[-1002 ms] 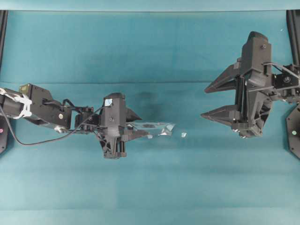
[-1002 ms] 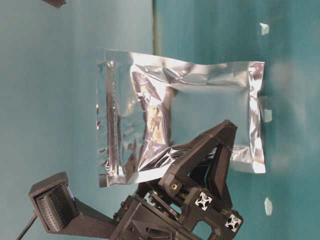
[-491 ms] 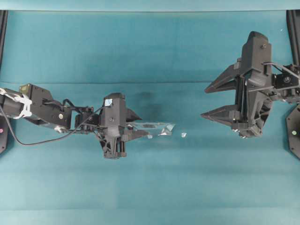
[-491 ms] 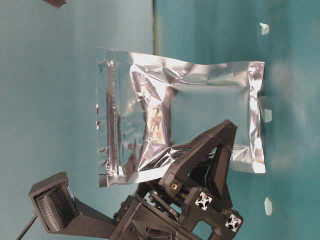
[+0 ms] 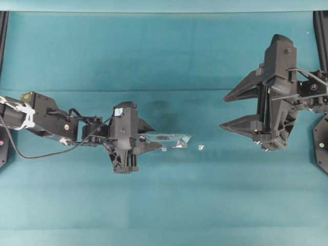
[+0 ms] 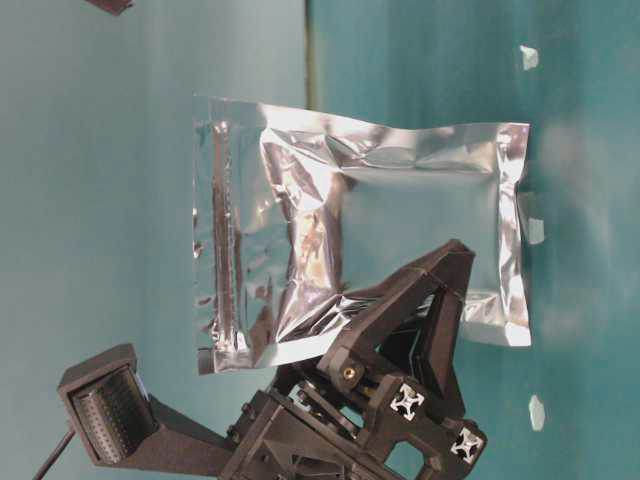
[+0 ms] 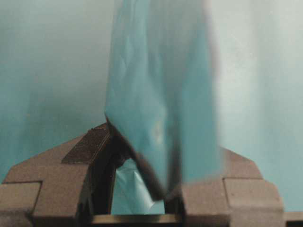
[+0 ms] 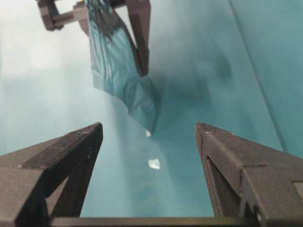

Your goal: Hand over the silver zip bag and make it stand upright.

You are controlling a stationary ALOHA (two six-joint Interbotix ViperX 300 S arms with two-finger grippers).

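I count one bag (image 6: 360,240), two grippers and a few white specks (image 6: 529,57) on the teal cloth (image 5: 164,56).

The left gripper (image 5: 148,139) has its jaws pinched on the bag at one long edge, near a corner. In the left wrist view the foil (image 7: 161,109) rises from between the two fingers (image 7: 85,151), mirroring the teal around it. From overhead I see the bag (image 5: 171,139) edge-on, a thin bright strip reaching from the gripper toward the middle of the cloth. In the table-level view, which looks turned on its side, it is one shiny crinkled rectangle with the zip strip along the short edge on the left of that picture and the opposite short edge against or just beside the cloth surface on the right. I cannot tell whether that edge touches the cloth.

The right gripper (image 5: 224,112) sits well apart from the bag, jaws spread wide with nothing between them. Its wrist view looks out between two fingers (image 8: 71,151) at the bag (image 8: 118,71) and the left gripper (image 8: 137,28) beyond.

Specks: three clear in the table-level view, with one beside the bag's far short edge; overhead, one speck (image 5: 201,147) lies just past the bag's tip, between the two grippers.
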